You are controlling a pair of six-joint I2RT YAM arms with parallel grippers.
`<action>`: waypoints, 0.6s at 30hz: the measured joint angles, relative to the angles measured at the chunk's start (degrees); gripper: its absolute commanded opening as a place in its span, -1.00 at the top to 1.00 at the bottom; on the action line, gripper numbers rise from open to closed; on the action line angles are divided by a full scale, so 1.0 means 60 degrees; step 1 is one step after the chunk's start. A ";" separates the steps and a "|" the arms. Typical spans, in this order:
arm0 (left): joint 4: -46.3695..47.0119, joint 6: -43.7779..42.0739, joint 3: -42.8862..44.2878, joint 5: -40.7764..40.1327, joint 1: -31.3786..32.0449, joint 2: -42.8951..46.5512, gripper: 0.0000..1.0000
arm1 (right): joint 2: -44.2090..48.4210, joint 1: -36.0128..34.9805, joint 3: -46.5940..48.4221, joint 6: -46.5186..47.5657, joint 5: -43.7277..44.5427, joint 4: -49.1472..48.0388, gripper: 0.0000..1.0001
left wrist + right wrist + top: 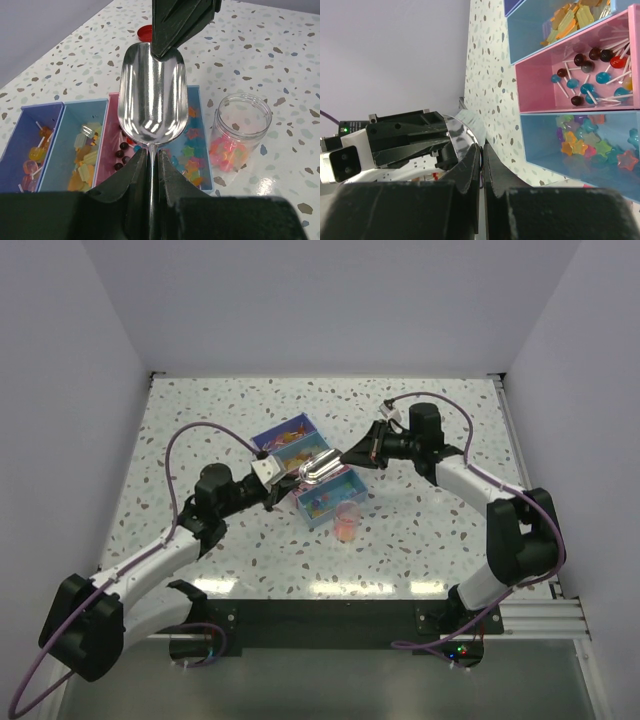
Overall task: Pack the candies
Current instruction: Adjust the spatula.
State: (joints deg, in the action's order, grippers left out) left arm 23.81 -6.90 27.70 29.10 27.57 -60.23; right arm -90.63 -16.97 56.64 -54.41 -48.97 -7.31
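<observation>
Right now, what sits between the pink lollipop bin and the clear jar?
The blue bin holding star candies lies between the pink bin and the jar, partly under the scoop. The left wrist view shows it.

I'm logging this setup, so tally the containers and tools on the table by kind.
Candy bins: 4
Clear jar: 1
Metal scoop: 1
Red lid: 1
Total: 7
</observation>
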 measured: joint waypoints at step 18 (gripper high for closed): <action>-0.1723 -0.1315 0.0831 -0.0080 0.0073 0.0022 1.00 | 0.0430 -0.0087 0.0000 0.0189 0.0331 0.0554 1.00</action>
State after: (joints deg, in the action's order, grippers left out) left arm 13.47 -14.79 32.69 28.62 28.01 -60.10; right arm -88.05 -17.50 56.64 -53.28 -46.98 -3.99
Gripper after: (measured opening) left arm 0.179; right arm 0.032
